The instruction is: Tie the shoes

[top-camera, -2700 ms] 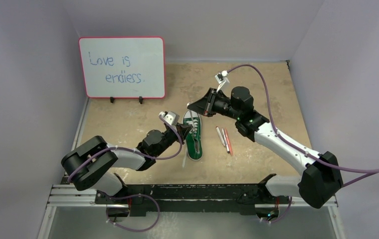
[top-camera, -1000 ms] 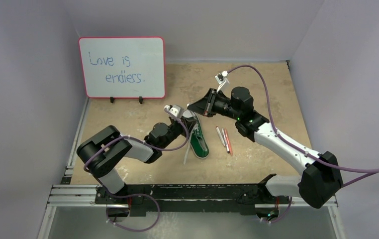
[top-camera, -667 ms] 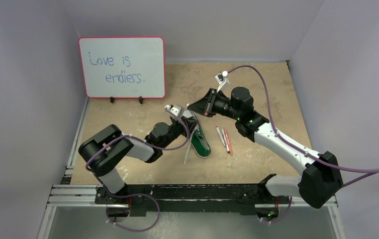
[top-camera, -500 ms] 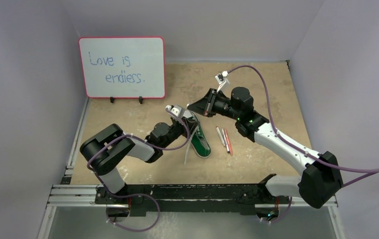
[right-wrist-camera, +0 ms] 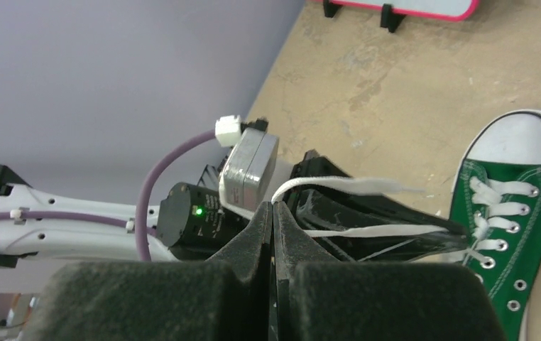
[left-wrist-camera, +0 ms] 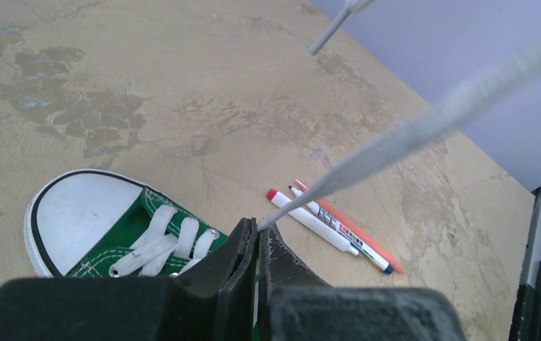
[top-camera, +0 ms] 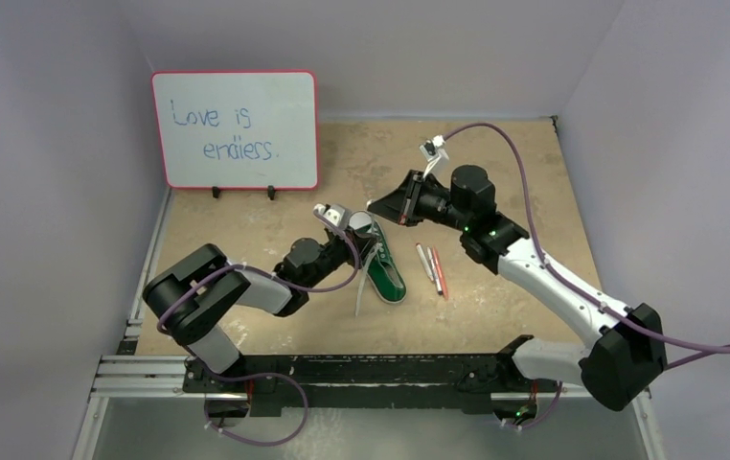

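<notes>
The green sneaker [top-camera: 385,273] lies mid-table with its white toe cap pointing away from the arms. It also shows in the left wrist view [left-wrist-camera: 115,231] and the right wrist view [right-wrist-camera: 520,213]. My left gripper [top-camera: 366,247] sits over the shoe's laced part, shut on a white lace [left-wrist-camera: 395,138] that runs taut up and to the right from its tips [left-wrist-camera: 260,226]. My right gripper [top-camera: 373,204] hovers just beyond the toe, shut on a white lace [right-wrist-camera: 324,183] at its tips [right-wrist-camera: 272,207]. A loose lace end [top-camera: 358,299] trails left of the shoe.
Three pens, two white and one red [top-camera: 433,268], lie just right of the shoe and show in the left wrist view [left-wrist-camera: 331,224]. A whiteboard [top-camera: 235,127] stands at the back left. Grey walls close in the sides and back.
The left gripper moved slightly over the shoe and the shoe's heel swung right. In the last half second the right arm shifted slightly right, drawing the lace tighter.
</notes>
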Robot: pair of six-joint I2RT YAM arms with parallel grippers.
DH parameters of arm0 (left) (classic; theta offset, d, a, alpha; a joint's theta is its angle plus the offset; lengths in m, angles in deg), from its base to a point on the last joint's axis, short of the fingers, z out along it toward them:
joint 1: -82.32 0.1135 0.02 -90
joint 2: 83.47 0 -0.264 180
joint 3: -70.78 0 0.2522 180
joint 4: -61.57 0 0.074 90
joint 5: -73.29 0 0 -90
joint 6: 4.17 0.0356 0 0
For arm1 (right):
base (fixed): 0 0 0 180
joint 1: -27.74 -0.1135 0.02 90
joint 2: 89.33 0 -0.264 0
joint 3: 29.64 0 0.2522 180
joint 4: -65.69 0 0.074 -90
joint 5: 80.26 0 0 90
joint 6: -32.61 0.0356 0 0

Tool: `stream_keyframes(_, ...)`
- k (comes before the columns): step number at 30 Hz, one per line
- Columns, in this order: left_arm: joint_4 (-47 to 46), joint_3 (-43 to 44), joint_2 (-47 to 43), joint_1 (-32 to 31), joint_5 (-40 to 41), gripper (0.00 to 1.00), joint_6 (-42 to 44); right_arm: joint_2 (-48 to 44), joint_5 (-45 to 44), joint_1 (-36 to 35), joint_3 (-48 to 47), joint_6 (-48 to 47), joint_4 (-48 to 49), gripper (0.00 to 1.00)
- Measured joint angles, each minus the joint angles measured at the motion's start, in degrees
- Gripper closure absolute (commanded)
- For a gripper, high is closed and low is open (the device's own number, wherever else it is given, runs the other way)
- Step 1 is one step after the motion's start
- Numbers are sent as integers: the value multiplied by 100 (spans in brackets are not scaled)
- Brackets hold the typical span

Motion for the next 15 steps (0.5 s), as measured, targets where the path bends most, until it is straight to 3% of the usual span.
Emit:
stream_keyframes(6, 72, -295, -326, 0, -129, 100, -46, 525, 173, 184, -1021, -802, -898, 100)
stream_keyframes(15, -72, -822, -481, 0, -302, 100, -170, 2184, 680, -122, -1921, -1204, -1263, 100)
